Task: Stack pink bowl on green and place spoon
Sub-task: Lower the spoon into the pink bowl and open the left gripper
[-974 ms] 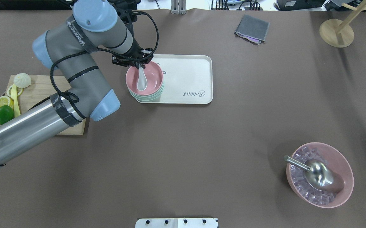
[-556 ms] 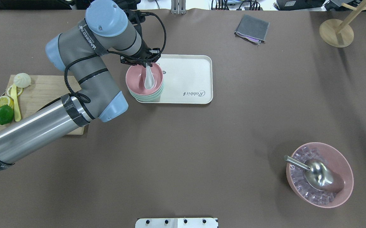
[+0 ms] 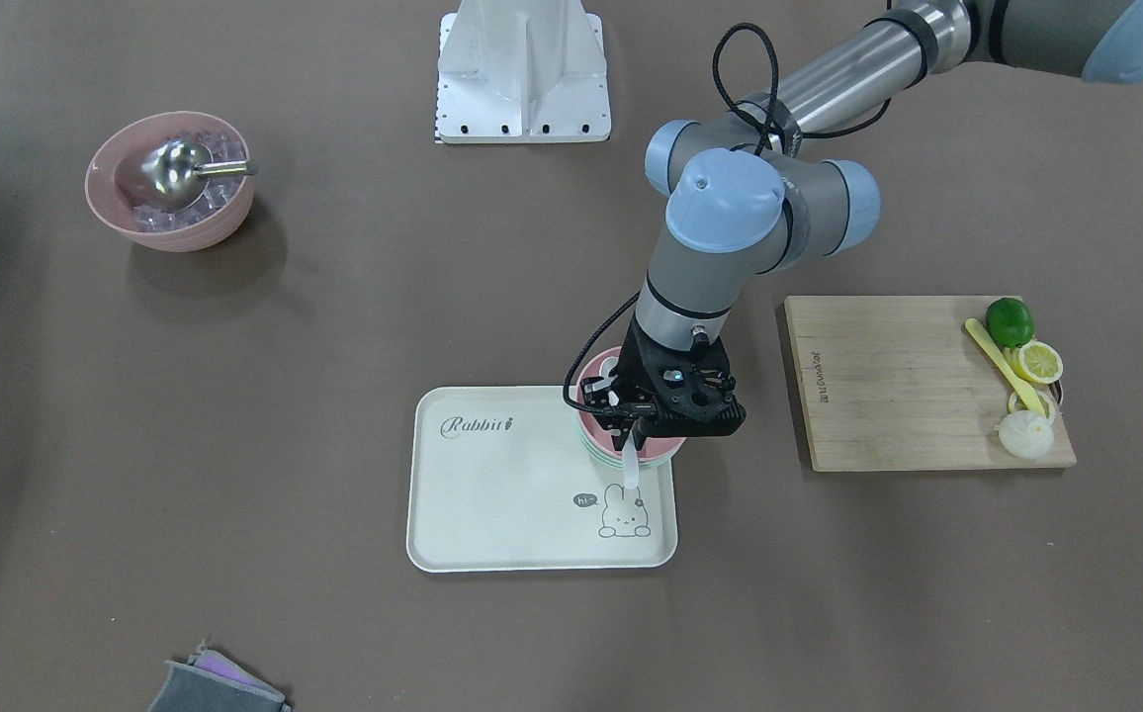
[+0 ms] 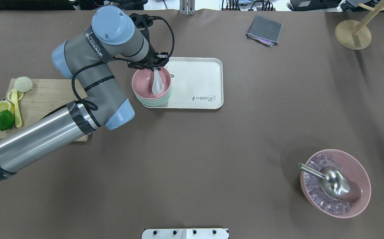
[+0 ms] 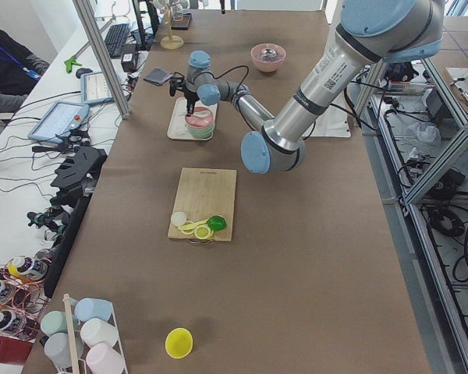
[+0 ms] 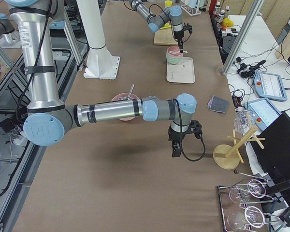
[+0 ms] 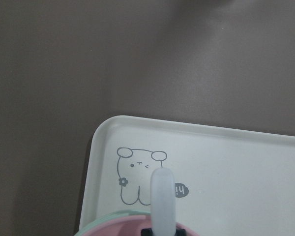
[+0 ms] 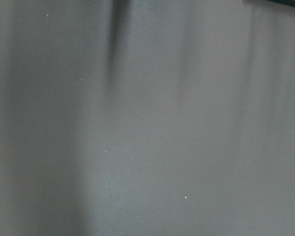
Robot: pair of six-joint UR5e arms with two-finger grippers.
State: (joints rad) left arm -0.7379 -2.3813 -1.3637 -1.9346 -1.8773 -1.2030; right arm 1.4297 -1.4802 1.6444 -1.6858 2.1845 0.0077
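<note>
A pink bowl (image 4: 142, 83) sits nested on a green bowl (image 4: 155, 103) at the left end of a white tray (image 4: 198, 79). My left gripper (image 4: 154, 67) is over the bowl's far rim, shut on the handle of a white spoon (image 4: 157, 85) whose scoop lies inside the pink bowl. In the front view the gripper (image 3: 631, 435) covers most of the stack, and the spoon handle (image 3: 631, 473) sticks out over the tray (image 3: 492, 494). The left wrist view shows the handle (image 7: 162, 196) above the pink rim (image 7: 113, 231). My right gripper (image 6: 175, 150) hangs over bare table; I cannot tell its state.
A wooden cutting board (image 4: 46, 96) with a lime, lemon slices and a garlic or onion bulb lies left of the tray. A large pink bowl of ice cubes (image 4: 361, 179) with a metal scoop is at the near right. A grey cloth (image 4: 265, 30) and a wooden stand (image 4: 353, 33) are at the back.
My left arm has moved slightly to the right. The spoon has moved with it from the left part of the pink bowl to its middle right.
</note>
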